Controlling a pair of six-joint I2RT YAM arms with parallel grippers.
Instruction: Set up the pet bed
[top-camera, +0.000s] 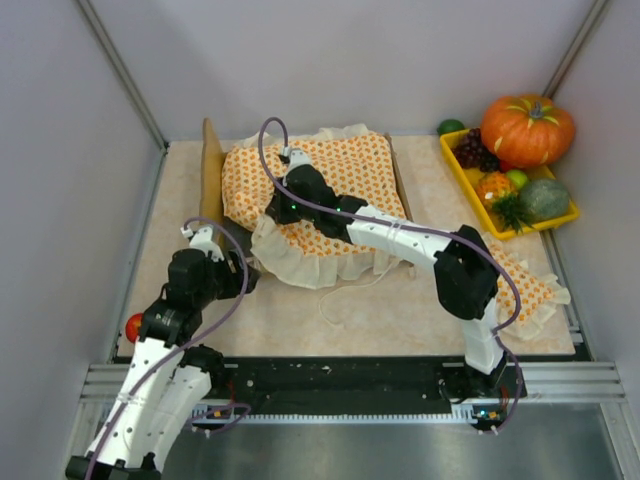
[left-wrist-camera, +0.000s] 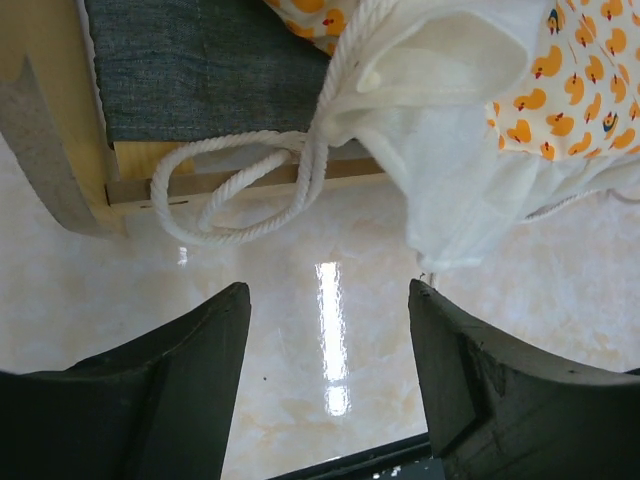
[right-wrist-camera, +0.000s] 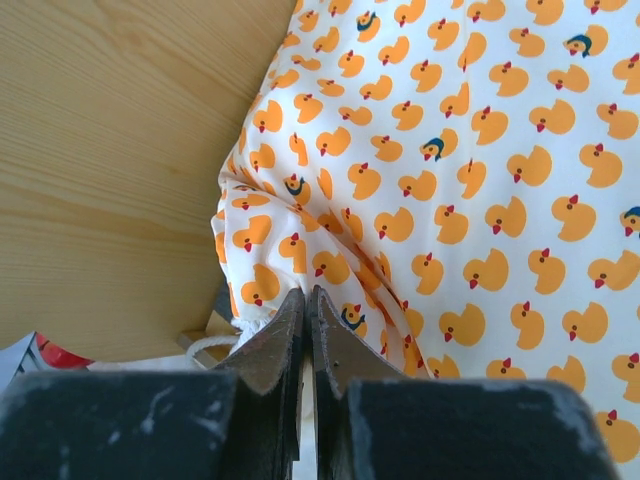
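Observation:
The pet bed (top-camera: 212, 165) lies at the back left, its light-wood headboard on the left. An orange duck-print bedspread (top-camera: 330, 180) with a white ruffle covers most of it. My right gripper (top-camera: 278, 208) reaches over the bed. In the right wrist view it (right-wrist-camera: 305, 293) is shut, with the bedspread (right-wrist-camera: 450, 170) gathered in folds at its tips beside the headboard (right-wrist-camera: 120, 150). My left gripper (top-camera: 240, 272) hangs open above the table just in front of the bed's near corner. In the left wrist view it (left-wrist-camera: 330, 290) holds nothing, and the grey base (left-wrist-camera: 200, 70), a white rope loop (left-wrist-camera: 235, 215) and the ruffle (left-wrist-camera: 450, 160) lie beyond.
A small duck-print pillow (top-camera: 530, 285) lies on the table at the right. A yellow tray (top-camera: 462, 175) of fruit and a pumpkin (top-camera: 527, 128) stand at the back right. A small red object (top-camera: 133, 326) sits by the left arm. Grey walls close in both sides.

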